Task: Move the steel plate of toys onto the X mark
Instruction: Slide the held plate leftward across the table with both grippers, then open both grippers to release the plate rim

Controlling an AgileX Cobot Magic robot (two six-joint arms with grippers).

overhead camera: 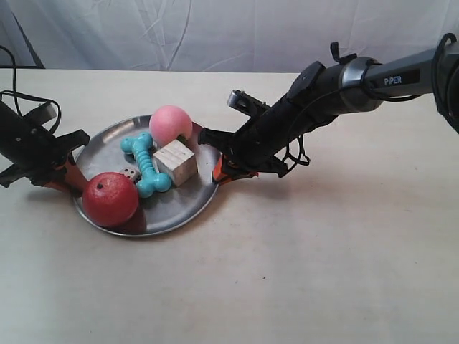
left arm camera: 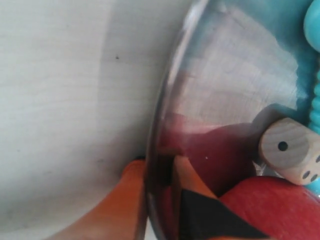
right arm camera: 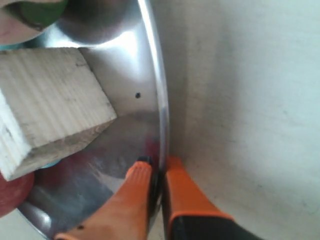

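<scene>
The steel plate [overhead camera: 181,206] sits left of centre on the table, and I cannot tell whether it rests on the table or is lifted. It carries a red apple [overhead camera: 110,198], a pink peach [overhead camera: 171,124], a turquoise bone [overhead camera: 147,163], a wooden cube [overhead camera: 176,162] and a small die [overhead camera: 130,174]. My left gripper [left arm camera: 157,162] is shut on the plate [left arm camera: 235,75] rim, beside the apple [left arm camera: 270,205] and die [left arm camera: 290,155]; it is the arm [overhead camera: 72,175] at the exterior view's left. My right gripper [right arm camera: 159,162] is shut on the opposite rim [right arm camera: 162,100] near the cube [right arm camera: 45,105]. The X mark is out of view.
The beige table [overhead camera: 323,272] stretches in front of the plate and to the exterior view's right. A white cloth backdrop [overhead camera: 215,32] hangs behind the table. Black cables [overhead camera: 21,100] trail over the arm at the exterior view's left.
</scene>
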